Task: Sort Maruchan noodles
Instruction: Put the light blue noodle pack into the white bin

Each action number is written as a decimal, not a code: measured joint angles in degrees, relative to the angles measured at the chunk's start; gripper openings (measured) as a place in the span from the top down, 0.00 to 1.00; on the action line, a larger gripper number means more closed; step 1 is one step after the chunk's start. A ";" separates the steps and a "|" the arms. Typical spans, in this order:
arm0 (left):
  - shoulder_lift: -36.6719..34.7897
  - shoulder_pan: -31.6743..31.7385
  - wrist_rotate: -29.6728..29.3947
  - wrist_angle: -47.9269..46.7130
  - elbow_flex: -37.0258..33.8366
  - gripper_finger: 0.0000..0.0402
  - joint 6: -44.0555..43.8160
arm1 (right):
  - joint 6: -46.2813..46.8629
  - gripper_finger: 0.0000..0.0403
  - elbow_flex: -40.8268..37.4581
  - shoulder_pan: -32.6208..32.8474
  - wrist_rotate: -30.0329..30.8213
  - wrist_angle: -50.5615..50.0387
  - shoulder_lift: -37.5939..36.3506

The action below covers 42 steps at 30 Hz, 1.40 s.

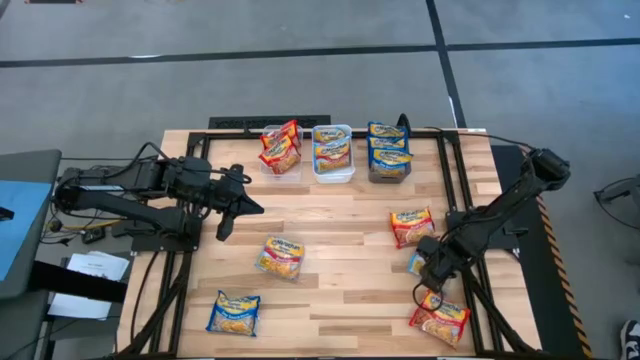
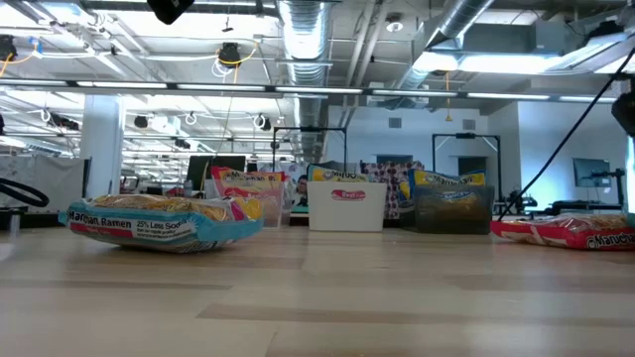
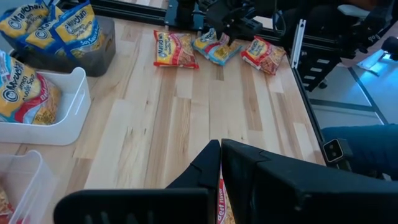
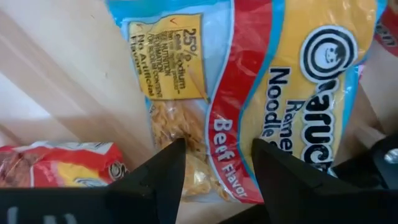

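Two fingers of your right claw (image 4: 214,171) straddle a light-blue noodle packet (image 4: 261,93) lying on the bench (image 1: 340,290), spread, not yet squeezing. Your left claw (image 1: 240,208) hovers closed mid-bench.

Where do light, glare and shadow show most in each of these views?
Low view: ceiling lights glare; the table has a soft sheen. High view: even light, no hard shadows under the left gripper. Right wrist view: the light blue packet, between the open fingers of the right gripper, is brightly lit.
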 joint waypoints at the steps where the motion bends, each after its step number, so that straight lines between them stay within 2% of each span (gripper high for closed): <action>1: 0.00 0.00 0.00 0.00 0.00 1.00 -0.05 | 0.27 0.47 -0.59 -0.04 -0.02 1.11 -0.13; 4: 0.00 0.00 0.00 0.00 0.00 1.00 -0.12 | 1.71 0.48 -1.65 -0.04 -0.03 1.94 -0.25; 7: 0.00 0.02 0.00 0.00 0.00 1.00 -0.11 | 2.69 0.53 -1.79 -0.07 -0.03 1.86 -0.19; 16: 0.00 0.02 -0.31 0.02 0.00 1.00 -0.11 | 3.13 0.92 -1.83 -0.07 0.05 2.02 -0.14; 18: 0.00 0.02 -0.36 0.02 0.00 1.00 -0.12 | 3.12 0.97 -1.80 -0.04 0.14 2.07 -0.14; 23: 0.00 0.02 -0.52 0.02 0.00 1.00 -0.38 | 2.37 0.97 -0.49 -0.04 0.24 1.39 -0.01; 30: 0.00 0.02 -0.50 0.04 0.00 1.00 -0.81 | 1.23 0.99 5.52 0.24 5.96 -4.04 0.19; 35: 0.00 0.02 -0.50 0.02 0.00 1.00 -2.36 | 1.23 0.99 7.80 1.25 7.45 -5.61 0.14; 42: 0.00 0.02 -2.12 0.04 0.00 1.00 -4.74 | -1.56 1.00 10.95 0.42 18.80 -5.34 0.10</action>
